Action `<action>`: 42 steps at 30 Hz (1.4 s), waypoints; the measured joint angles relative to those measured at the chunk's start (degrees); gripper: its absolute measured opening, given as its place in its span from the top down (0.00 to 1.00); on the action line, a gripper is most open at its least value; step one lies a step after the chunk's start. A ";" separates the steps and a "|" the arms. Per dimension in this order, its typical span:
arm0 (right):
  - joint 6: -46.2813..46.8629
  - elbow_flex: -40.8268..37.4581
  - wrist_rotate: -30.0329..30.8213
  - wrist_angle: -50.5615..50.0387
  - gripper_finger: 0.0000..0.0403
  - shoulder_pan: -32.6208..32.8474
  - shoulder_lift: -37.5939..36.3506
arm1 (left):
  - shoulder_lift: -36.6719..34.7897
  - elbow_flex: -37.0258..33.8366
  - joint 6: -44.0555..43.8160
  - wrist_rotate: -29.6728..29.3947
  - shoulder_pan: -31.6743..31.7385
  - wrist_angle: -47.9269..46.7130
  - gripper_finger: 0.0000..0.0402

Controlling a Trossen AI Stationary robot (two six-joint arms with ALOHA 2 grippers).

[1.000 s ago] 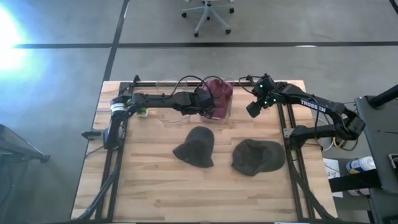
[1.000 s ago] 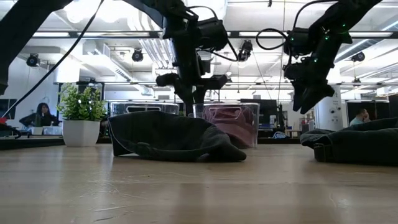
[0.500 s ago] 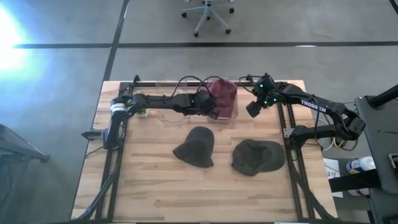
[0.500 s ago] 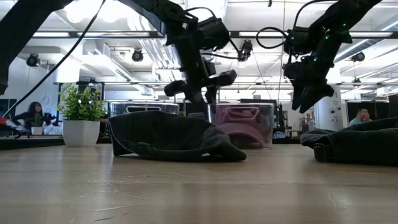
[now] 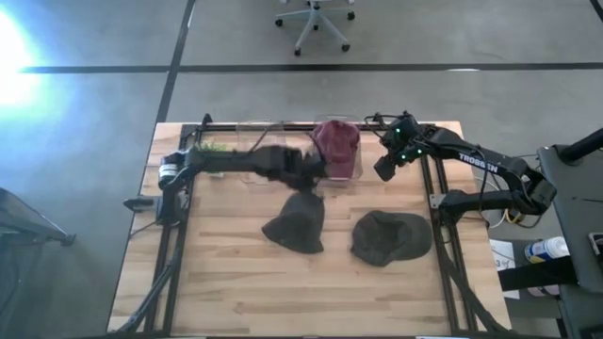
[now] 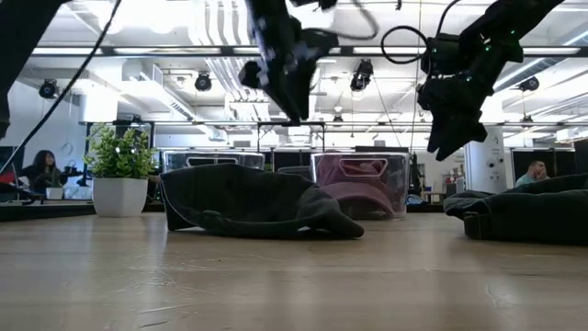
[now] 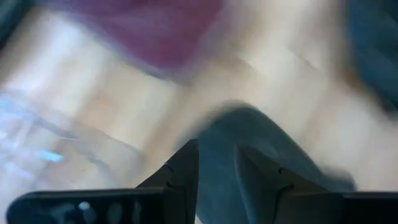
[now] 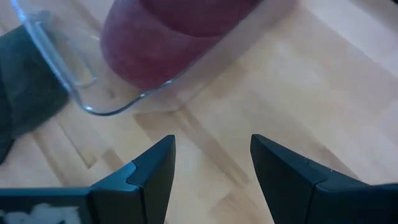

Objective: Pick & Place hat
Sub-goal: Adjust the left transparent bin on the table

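While the maroon hat (image 5: 335, 141) sits inside the clear plastic bin (image 5: 350, 169) at the far edge of the table (image 5: 236, 282), the left gripper (image 5: 308, 177) hangs between that bin and the nearer dark hat (image 5: 297, 222), blurred with motion. Its wrist view shows the two fingers (image 7: 186, 163) set a little apart with nothing between them, and the dark hat directly ahead, so it is probably lining up on that hat as the next one to carry. The right gripper (image 5: 385, 166) waits raised just beside the bin's right end, jaws spread and empty; its own camera looks down on the bin's corner and the maroon cloth inside. It seems parked there to stay out of the left arm's way while remaining near the second dark hat (image 5: 390, 235), which lies on the table's right side, well apart from the bin. White lettering runs along the right arm (image 5: 480, 162), too small to read with certainty.
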 joint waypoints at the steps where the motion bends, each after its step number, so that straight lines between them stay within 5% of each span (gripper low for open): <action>1: 0.30 0.00 -0.15 -0.13 0.49 0.39 -0.16 | -0.37 0.00 1.65 1.28 -1.59 -0.66 0.76; 7: 2.79 0.00 -5.24 -1.76 0.49 4.75 -0.49 | -0.81 -0.26 1.55 2.01 -11.94 -8.79 0.76; 10: 4.83 -0.13 -7.11 -1.83 0.49 8.48 -0.44 | -0.85 -1.64 -9.05 -0.94 -15.43 -12.40 0.76; 13: 6.25 -0.28 -7.19 -1.38 0.49 12.75 -0.31 | -0.94 -4.82 -21.11 -2.57 -16.08 -12.14 0.76; 19: 9.26 -1.11 -7.10 2.23 0.49 20.66 1.72 | -0.74 -14.77 -23.98 -4.95 -16.44 -6.46 0.76; 28: 21.07 -2.43 -6.59 14.26 0.49 31.86 8.59 | -1.20 -26.69 -12.52 -9.25 -16.45 2.91 0.76; 33: 27.09 -0.06 0.39 15.65 0.49 36.27 10.88 | -2.74 -27.56 -3.83 -13.00 -17.78 6.74 0.76; 36: 29.96 1.35 2.23 15.61 0.49 36.95 11.08 | -7.41 -27.67 -1.69 -19.15 -18.88 7.71 0.76; 42: 33.05 3.35 5.39 15.56 0.49 36.89 10.90 | -21.51 -32.47 -1.82 -19.57 -17.49 13.45 0.76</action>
